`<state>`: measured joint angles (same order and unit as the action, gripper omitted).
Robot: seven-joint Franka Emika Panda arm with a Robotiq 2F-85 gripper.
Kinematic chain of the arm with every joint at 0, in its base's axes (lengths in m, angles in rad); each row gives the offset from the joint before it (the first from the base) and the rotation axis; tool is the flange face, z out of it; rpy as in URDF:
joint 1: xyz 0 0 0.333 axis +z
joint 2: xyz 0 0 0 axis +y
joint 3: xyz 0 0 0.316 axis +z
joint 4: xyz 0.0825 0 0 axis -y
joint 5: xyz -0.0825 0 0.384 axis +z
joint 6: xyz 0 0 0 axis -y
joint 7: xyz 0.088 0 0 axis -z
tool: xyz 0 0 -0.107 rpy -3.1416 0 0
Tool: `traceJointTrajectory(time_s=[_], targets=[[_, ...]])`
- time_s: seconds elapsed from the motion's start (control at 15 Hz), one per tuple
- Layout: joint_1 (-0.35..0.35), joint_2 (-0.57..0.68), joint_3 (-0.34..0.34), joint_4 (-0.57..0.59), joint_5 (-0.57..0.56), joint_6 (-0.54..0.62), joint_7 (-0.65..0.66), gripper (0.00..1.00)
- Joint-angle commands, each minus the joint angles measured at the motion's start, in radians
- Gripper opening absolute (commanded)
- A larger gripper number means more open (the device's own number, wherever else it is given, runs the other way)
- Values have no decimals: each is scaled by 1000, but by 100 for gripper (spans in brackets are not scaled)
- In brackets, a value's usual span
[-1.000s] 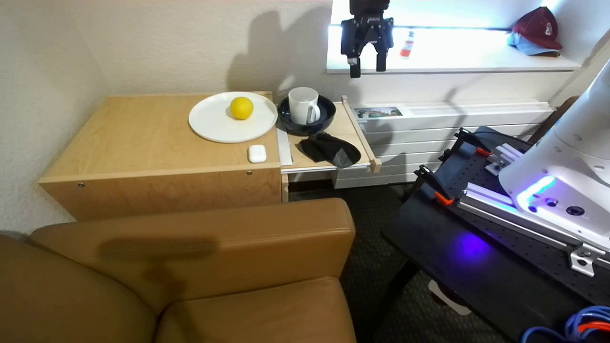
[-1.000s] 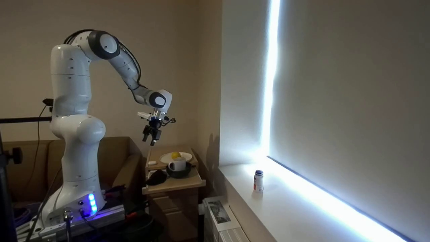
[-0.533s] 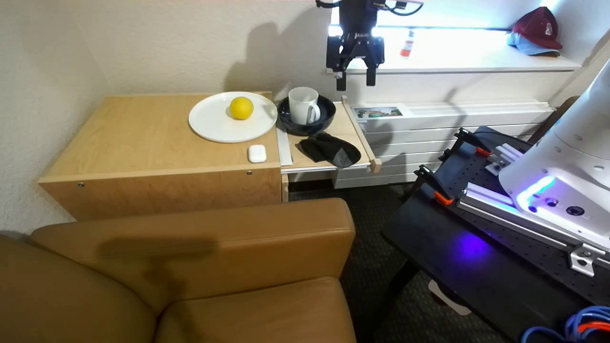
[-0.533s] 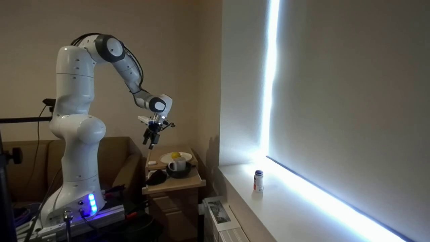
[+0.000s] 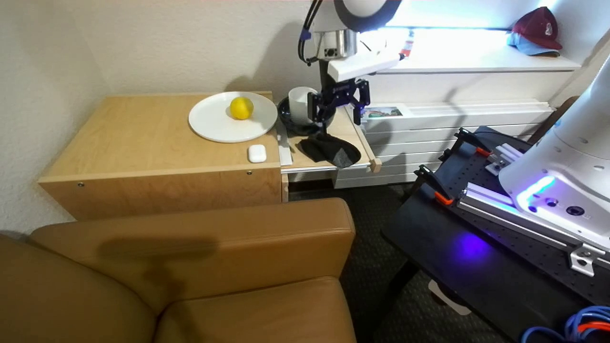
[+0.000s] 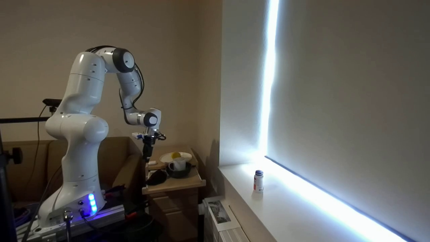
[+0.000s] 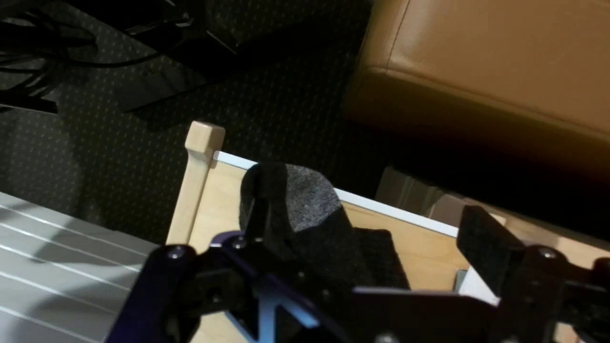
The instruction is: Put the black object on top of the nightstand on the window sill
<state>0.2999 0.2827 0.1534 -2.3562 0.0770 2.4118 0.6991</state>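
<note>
The rumpled black cloth (image 5: pixel 329 149) lies on the light wooden nightstand's pull-out shelf (image 5: pixel 347 130).

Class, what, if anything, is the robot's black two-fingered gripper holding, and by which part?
Nothing is held: the black two-fingered gripper hangs open above the rounded black cloth item.

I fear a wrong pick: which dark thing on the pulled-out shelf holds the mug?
The round bowl; the white mug stands inside it, not on the flattish black cloth.

The bent white arm (image 6: pixel 82 127) holds its pincer (image 7: pixel 366 214) pointing downward and spread wide.
</note>
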Motion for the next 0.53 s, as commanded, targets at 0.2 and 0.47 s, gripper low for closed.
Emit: traceJointTrajectory(time_s=[0.2,0.47], targets=[[43,50,-35,-1,-102,34,188,100],[73,86,-68,15,-221,79,209,100]])
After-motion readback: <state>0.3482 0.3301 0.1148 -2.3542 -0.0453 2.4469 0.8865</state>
